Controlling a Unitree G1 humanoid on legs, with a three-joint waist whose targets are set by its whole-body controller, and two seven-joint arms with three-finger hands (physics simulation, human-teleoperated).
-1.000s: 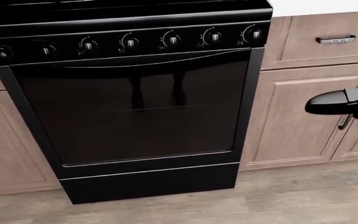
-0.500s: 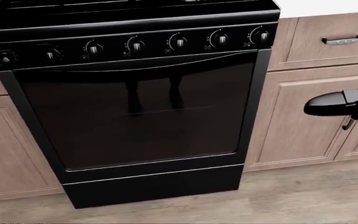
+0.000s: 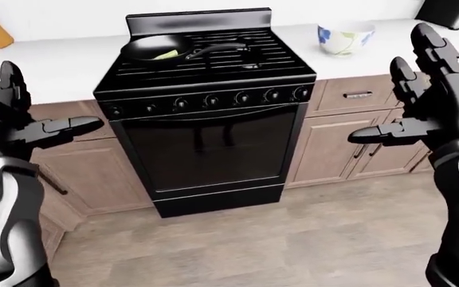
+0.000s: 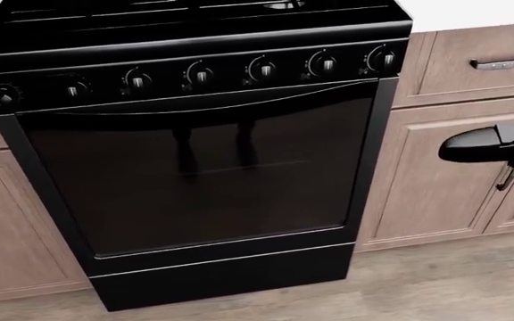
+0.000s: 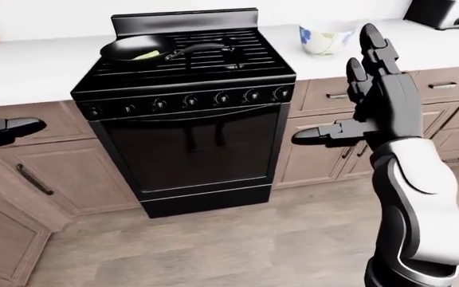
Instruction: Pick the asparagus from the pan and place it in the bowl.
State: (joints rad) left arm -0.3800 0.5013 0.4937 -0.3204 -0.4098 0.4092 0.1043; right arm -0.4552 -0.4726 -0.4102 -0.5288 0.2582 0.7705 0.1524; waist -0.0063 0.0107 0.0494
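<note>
Holding both hands spread — left hand (image 3: pixel 22 119); right hand (image 5: pixel 377 101) — asparagus (image 3: pixel 166 54) in pan (image 3: pixel 151 48); bowl (image 3: pixel 345 37) right.

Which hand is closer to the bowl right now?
Right. The right hand, open, is raised just below and right of the bowl in the left-eye view. The left hand, also open, hangs far left, beyond the stove.

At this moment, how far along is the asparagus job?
Nothing is done: the asparagus lies in the pan on the stove. Nothing is in hand; the left hand and right hand are open, away from the stove. Left: approach, pick, place in the bowl.
</note>
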